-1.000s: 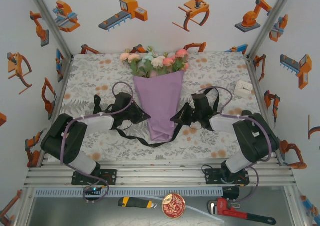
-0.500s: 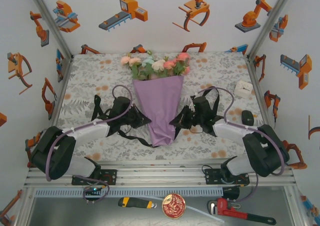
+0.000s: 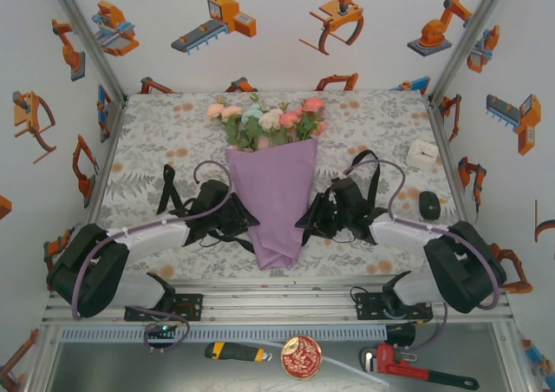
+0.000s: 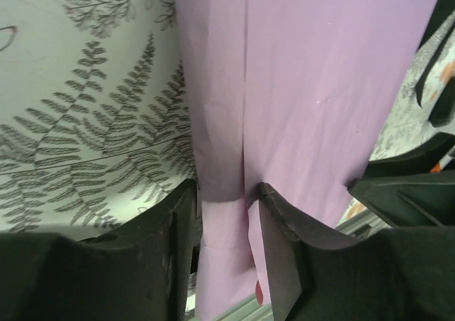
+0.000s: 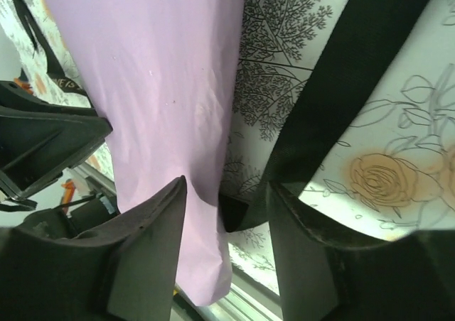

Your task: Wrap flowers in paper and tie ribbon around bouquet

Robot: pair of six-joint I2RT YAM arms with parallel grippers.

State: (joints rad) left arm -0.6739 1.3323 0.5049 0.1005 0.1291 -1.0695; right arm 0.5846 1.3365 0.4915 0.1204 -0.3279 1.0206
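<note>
The bouquet (image 3: pixel 276 192) is laid on the tablecloth (image 3: pixel 156 149) between both grippers. The left gripper (image 4: pixel 224 193) is parted astride an edge of the purple paper (image 4: pixel 320 86), and the right gripper (image 5: pixel 226 193) is parted around the black ribbon (image 5: pixel 334 86). With nothing clamped, the wrap may be sprung loose and the ribbon left slack.

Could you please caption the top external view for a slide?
Left tool and right tool flank the purple-wrapped bouquet on the floral tablecloth, flowers at its far end.
</note>
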